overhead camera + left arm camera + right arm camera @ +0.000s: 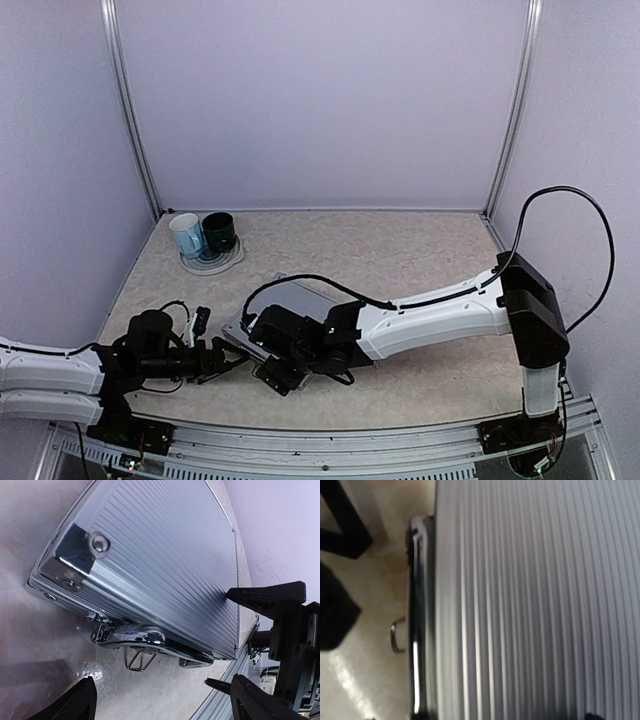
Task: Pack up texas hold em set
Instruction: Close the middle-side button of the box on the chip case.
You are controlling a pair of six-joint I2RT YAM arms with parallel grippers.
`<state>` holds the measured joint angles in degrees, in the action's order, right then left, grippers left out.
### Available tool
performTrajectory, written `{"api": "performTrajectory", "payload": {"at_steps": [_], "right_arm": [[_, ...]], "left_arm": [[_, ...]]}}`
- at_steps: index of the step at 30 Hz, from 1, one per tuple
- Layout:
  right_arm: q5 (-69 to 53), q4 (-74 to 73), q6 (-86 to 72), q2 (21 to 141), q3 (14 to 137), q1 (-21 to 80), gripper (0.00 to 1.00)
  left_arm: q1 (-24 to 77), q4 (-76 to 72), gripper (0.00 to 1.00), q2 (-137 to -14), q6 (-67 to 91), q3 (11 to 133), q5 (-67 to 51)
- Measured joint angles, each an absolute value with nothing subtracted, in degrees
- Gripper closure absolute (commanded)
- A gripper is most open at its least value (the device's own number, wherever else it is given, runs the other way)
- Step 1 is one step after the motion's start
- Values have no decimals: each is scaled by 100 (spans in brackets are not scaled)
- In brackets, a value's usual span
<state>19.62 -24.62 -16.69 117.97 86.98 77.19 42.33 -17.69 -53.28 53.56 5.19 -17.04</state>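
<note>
The texas hold em set shows only as its closed silver ribbed case (298, 297), lying flat on the table; its contents are hidden. In the left wrist view the case (165, 565) shows its chrome handle (150, 639) and a wire latch loop (137, 660) hanging loose on the front edge. My left gripper (226, 364) is open, level with the table, a short way in front of that edge, and holds nothing (165, 705). My right gripper (273, 372) hangs over the lid's near corner. Its fingers (270, 597) are spread wide, and the lid (535, 600) fills most of its own view.
A light-blue mug (186, 235) and a dark-green mug (219, 231) stand on a plate (212, 264) at the back left. An aluminium rail (330, 440) runs along the near table edge, on the near side of both grippers. Walls enclose the table.
</note>
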Motion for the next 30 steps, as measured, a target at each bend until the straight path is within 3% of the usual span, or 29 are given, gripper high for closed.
{"api": "performTrajectory", "payload": {"at_steps": [8, 21, 25, 30], "right_arm": [[2405, -2694, -1540, 12228, 9247, 7723, 18], [2475, -2609, -1568, 12221, 9183, 7719, 23], [2445, -2480, -1577, 12162, 9067, 7712, 23], [2392, -2309, -1577, 12090, 8925, 7699, 24]], "left_arm": [[4182, -1804, 8, -5439, 5395, 517, -1732], [4193, -3249, 13, -6309, 5566, 366, -2064], [4193, -3413, 19, -6567, 5561, 346, -2147], [4141, -3468, 44, -6657, 5472, 290, -2257]]}}
